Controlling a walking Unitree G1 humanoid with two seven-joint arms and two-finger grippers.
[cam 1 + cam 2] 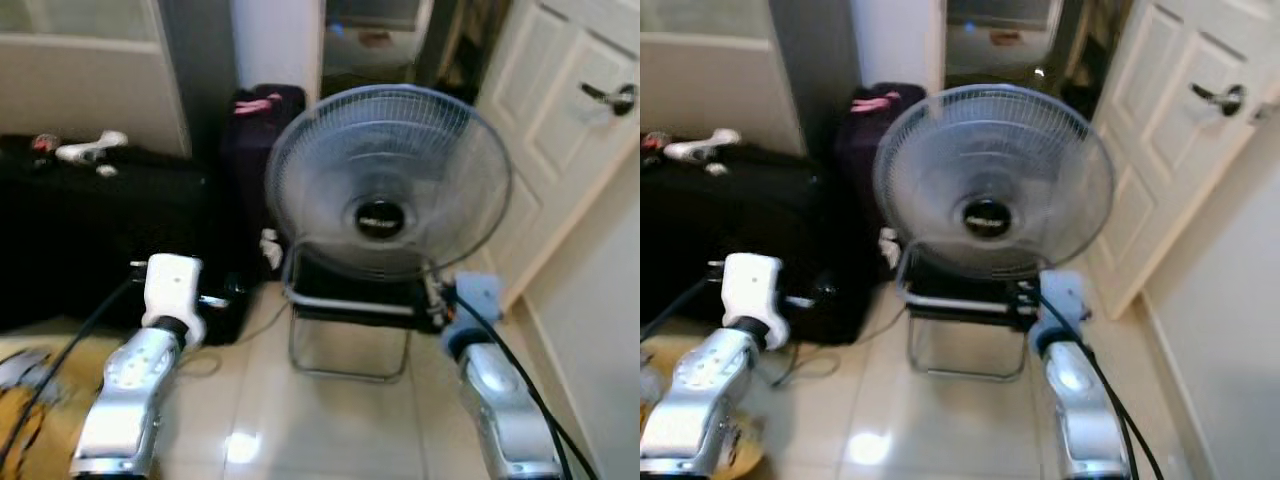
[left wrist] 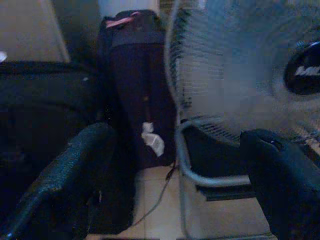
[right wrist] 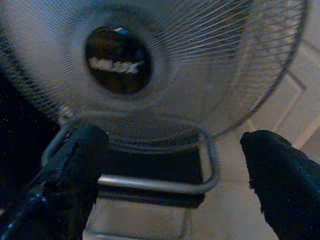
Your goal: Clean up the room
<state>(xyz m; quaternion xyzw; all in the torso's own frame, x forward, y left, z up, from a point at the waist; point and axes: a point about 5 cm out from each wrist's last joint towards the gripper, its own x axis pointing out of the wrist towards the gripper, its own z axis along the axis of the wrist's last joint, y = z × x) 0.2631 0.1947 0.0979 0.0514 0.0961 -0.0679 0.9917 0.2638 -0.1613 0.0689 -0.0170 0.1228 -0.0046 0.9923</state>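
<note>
While both arms are being held out low over the glossy tiled floor (image 1: 340, 420), the left gripper (image 2: 175, 165) is being kept released, its two black fingers (image 2: 65, 175) spread wide apart with nothing between them. The right gripper (image 3: 170, 165) is likewise being held released, fingers (image 3: 280, 175) wide apart and gripping nothing. Just beyond the grippers, a floor fan (image 1: 388, 180) is being seen head-on, round wire grille and dark hub tilted up in a grey metal tube frame (image 1: 345, 305) standing on the tiles. Left of the fan, a dark upright suitcase (image 1: 250, 160) with a pink strap on top is standing against the wall, a black bag (image 1: 100, 230) lying beside it with small white items on top. A white panelled door (image 1: 560, 130) with a lever handle is being shown right of the fan
</note>
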